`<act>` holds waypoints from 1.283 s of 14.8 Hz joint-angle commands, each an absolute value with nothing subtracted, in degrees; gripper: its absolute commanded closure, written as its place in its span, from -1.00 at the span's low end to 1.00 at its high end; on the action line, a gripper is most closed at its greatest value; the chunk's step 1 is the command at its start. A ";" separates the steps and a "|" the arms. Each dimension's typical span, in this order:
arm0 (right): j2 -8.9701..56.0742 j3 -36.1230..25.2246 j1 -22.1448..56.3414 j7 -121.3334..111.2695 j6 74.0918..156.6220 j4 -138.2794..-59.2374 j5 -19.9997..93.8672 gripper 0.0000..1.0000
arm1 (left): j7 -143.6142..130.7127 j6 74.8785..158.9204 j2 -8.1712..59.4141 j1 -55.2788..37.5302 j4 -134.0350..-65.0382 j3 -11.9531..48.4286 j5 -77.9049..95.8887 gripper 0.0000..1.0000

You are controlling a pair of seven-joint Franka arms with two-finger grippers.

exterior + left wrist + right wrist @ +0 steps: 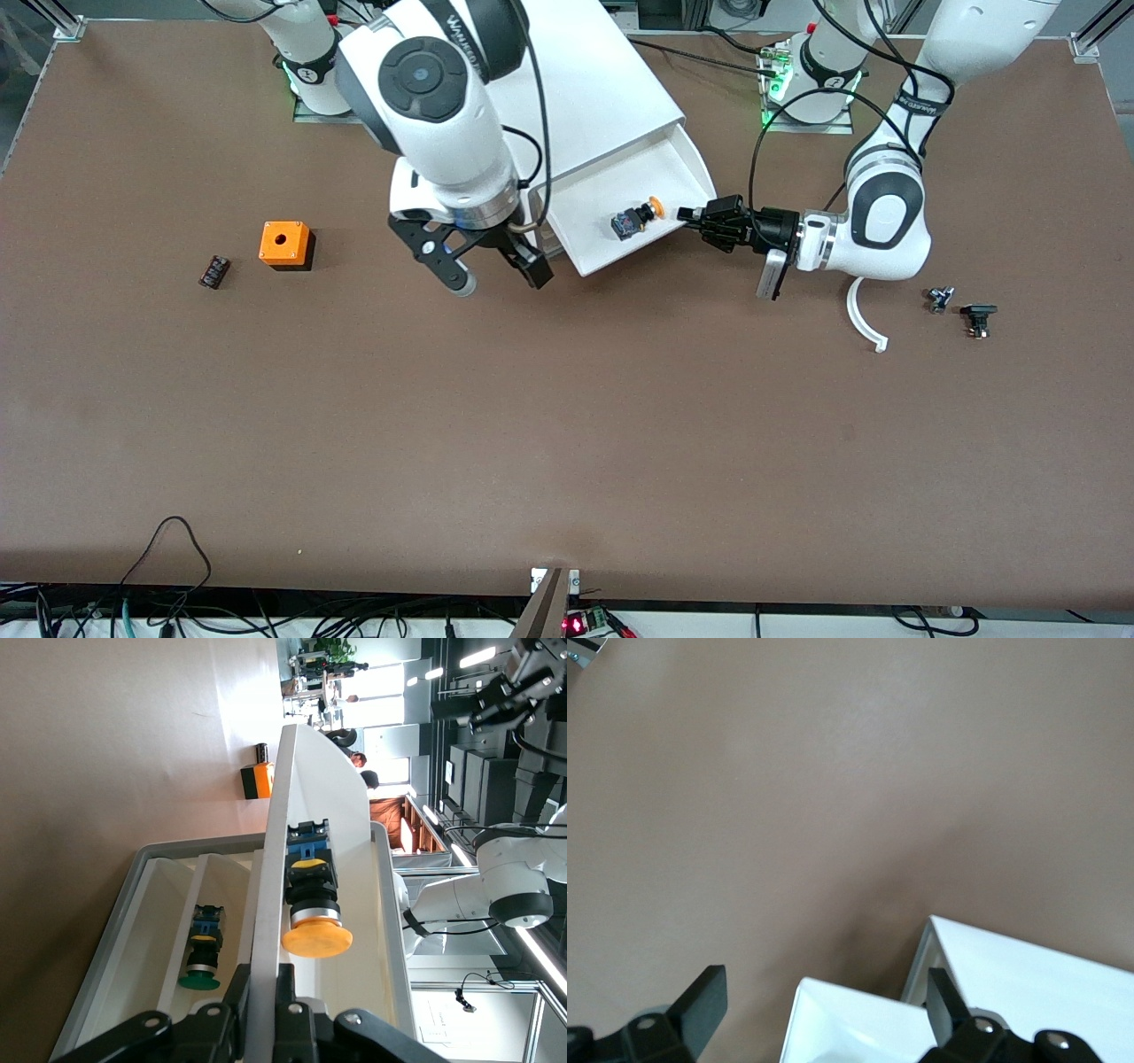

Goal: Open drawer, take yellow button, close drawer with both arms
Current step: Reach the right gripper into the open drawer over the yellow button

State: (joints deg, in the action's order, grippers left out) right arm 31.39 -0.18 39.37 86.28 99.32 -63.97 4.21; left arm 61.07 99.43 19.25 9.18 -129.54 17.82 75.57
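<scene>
I have the drawer point(633, 208) pulled out of the cabinet point(594, 89), and the button point(636, 218) lies on its side on the drawer floor, its long axis running across the tray with the orange cap point(655, 207) toward the left arm's end of the bench point(567, 425).

My left gripper point(689, 215) is clenched on the drawer's front wall, just beside that cap; in the left wrist view the button point(312, 904) sits right past the gripper point(261, 979), cap first.

My right gripper point(496, 266) hangs released over the bench by the drawer's corner toward the right arm's end, with the black body facing it. I judge the right gripper better placed to take it.
</scene>
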 commanded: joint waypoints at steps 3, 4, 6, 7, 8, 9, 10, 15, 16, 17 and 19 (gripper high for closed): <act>34.53 -0.62 43.49 95.52 103.17 -60.91 5.01 -1.00 | 59.15 100.37 19.95 10.37 -128.06 17.93 73.56 -1.00; 35.15 -0.62 44.55 97.63 104.84 -60.91 5.01 -1.00 | 59.15 100.37 19.86 10.37 -128.06 17.93 73.56 -1.00; 36.47 -0.70 46.57 100.62 107.13 -60.91 4.92 -1.00 | 58.72 100.28 18.81 10.63 -128.06 17.84 73.56 -1.00; 36.82 -0.70 47.54 101.59 107.75 -60.91 4.92 -1.00 | 57.32 100.20 18.03 11.16 -128.06 17.84 73.48 -1.00; 37.35 -0.70 48.07 102.56 107.93 -60.91 5.01 -1.00 | 55.30 100.11 17.15 11.34 -127.97 17.93 72.35 -1.00; 37.88 -0.70 48.95 103.61 108.19 -60.91 4.92 -1.00 | 53.02 100.11 16.01 11.42 -127.45 17.93 70.16 -1.00; 38.49 -0.70 49.74 105.02 108.72 -60.91 4.92 -1.00 | 50.13 100.02 14.95 11.60 -126.40 17.93 68.22 -1.00; 40.86 -0.62 51.59 108.36 108.81 -61.08 5.01 -1.00 | 36.86 99.84 11.17 12.66 -120.95 18.02 56.54 -1.00; 41.30 -0.70 52.11 108.63 108.81 -61.08 5.01 -1.00 | 33.26 99.84 10.47 12.66 -119.20 18.02 53.12 -1.00; 41.57 -0.62 52.38 108.72 108.81 -61.35 5.01 -1.00 | 29.74 99.76 10.11 12.66 -117.35 18.19 49.34 -1.00; 41.75 -0.62 52.56 108.72 108.72 -61.61 5.18 -1.00 | 22.45 97.66 10.11 12.57 -113.05 18.63 42.31 -1.00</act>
